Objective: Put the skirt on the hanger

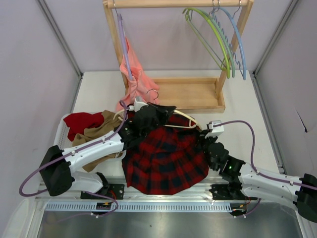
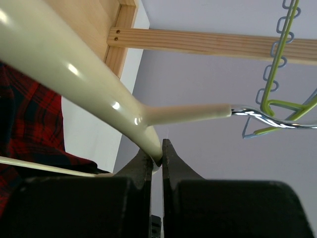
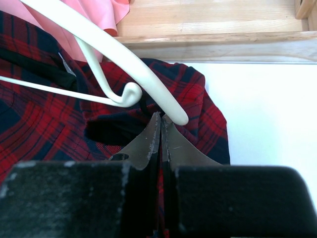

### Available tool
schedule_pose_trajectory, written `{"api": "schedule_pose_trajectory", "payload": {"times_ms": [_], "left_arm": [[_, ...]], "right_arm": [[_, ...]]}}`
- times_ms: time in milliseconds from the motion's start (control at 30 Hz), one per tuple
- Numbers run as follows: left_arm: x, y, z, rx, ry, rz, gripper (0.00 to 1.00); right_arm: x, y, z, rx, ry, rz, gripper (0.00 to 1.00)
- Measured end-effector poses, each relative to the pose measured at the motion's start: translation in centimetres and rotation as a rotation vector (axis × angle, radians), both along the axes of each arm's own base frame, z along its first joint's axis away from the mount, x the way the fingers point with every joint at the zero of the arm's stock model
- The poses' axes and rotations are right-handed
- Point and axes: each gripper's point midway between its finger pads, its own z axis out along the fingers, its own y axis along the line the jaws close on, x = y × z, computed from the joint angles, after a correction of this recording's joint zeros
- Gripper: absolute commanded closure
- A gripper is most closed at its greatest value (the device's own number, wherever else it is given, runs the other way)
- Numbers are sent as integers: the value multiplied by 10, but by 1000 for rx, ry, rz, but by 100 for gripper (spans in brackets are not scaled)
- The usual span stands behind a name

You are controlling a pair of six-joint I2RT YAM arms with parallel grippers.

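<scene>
Table seen from above, walled at 9 and 3 o'clock. Bare surface lies at 3 o'clock of the skirt, beyond your right arm, and in a narrower strip at 11 o'clock by the left wall.

The skirt is spread at 6 o'clock of the table, and its near hem reaches the front edge. The hanger lies over the skirt's 12 o'clock border. Its long axis runs roughly from 9 toward 3 o'clock, and its metal hook points to 12 o'clock, toward the rack.

Your left pincer is closed on the hanger at the middle of its arch, just under the neck. Your right pincer is closed on a fold of the skirt at its 2 o'clock border, with the tips just beside the hanger's rounded end.

The rack's base stands close behind the hook. From its rail at 11 o'clock hangs a lilac hanger carrying a salmon garment, whose lower edge comes down near the hook. Green hangers and a blue hanger hang at 1 o'clock. A red cloth and a tan cloth lie heaped at 9 o'clock, beside your left arm.
</scene>
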Motion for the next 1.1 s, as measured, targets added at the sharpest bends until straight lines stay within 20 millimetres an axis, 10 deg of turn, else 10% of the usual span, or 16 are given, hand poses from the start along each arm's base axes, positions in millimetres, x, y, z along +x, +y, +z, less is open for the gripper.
{"api": "schedule_pose_trajectory", "payload": {"times_ms": [1100], "left_arm": [[3,-6,4,-54,50,40,100]], "right_arm": [[-1,-3,26,-83,-105,-44,100]]}}
